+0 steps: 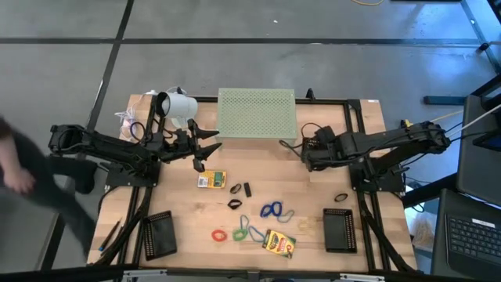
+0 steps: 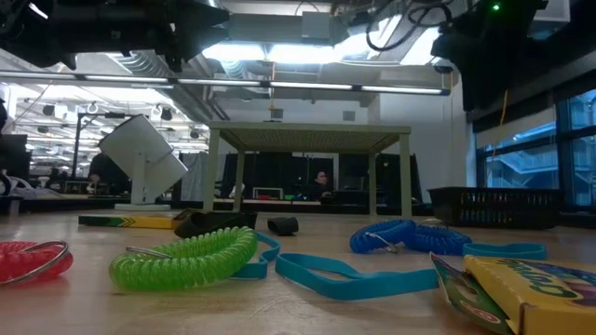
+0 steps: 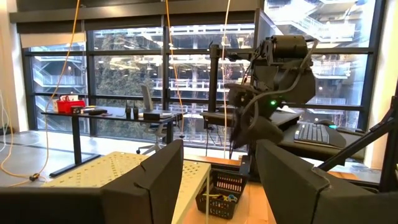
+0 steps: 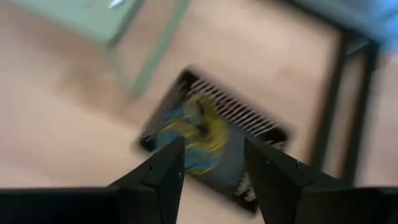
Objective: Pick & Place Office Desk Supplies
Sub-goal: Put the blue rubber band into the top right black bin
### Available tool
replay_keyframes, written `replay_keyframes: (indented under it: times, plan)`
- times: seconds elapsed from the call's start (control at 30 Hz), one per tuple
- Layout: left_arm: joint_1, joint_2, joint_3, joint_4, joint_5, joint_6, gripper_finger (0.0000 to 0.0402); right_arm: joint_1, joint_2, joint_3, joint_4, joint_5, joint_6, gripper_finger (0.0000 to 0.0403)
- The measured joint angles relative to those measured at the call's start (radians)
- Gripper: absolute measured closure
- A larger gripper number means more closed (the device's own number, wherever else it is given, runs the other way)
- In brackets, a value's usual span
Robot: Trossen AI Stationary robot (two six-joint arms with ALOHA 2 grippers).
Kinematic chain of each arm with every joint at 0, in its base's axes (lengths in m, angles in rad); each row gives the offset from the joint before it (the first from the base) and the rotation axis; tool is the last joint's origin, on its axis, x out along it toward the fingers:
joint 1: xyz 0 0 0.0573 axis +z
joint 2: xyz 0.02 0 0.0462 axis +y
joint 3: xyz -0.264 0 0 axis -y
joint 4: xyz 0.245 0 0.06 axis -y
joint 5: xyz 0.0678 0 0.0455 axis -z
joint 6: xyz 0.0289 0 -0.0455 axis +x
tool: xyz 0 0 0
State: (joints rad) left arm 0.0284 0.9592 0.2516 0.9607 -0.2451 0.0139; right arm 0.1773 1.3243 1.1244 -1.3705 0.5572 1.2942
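The supplies lie loose on the wooden table: one crayon box (image 1: 211,180) near the middle, a second crayon box (image 1: 279,243) at the near edge, a red loop (image 1: 219,234), a green loop (image 1: 240,233), a blue loop (image 1: 272,210) and small black clips (image 1: 235,189). My right gripper (image 4: 214,149) hangs open, pointing steeply down over a black basket (image 4: 239,112) that holds yellow and blue items (image 4: 199,134). My left gripper (image 1: 207,145) waits open and raised, left of the stand, with nothing between its fingers (image 3: 149,180).
The pale green perforated stand (image 1: 257,115) fills the far middle, with the white lamp-like object (image 1: 176,103) to its left. Two black trays (image 1: 159,233) (image 1: 340,229) sit near the front corners. A blurred person (image 1: 16,172) is beyond the table's left side.
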Motion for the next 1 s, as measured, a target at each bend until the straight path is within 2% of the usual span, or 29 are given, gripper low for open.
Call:
replay_keyframes:
  times: [0.1,0.27,0.4,0.7,1.0]
  plan:
    - [0.0,0.0,0.0,0.0,0.0,0.0,0.0203,0.023,0.001,0.0,0.153,-0.104,-0.041,0.0234]
    - [0.0,0.0,0.0,-0.001,0.0,0.0,0.0203,0.12,0.027,-0.022,0.504,-0.158,-0.378,0.0241]
    - [0.0,0.0,0.0,-0.006,0.001,-0.001,0.0203,0.184,0.064,-0.048,0.686,-0.244,-0.514,0.0246]
    - [0.0,0.0,0.0,-0.018,0.002,0.0,0.0203,0.281,0.22,-0.051,0.707,-0.46,-0.518,0.0247]
    - [0.0,0.0,0.0,-0.018,0.0,0.0,0.0203,0.324,0.356,-0.052,0.705,-0.472,-0.649,0.0247]
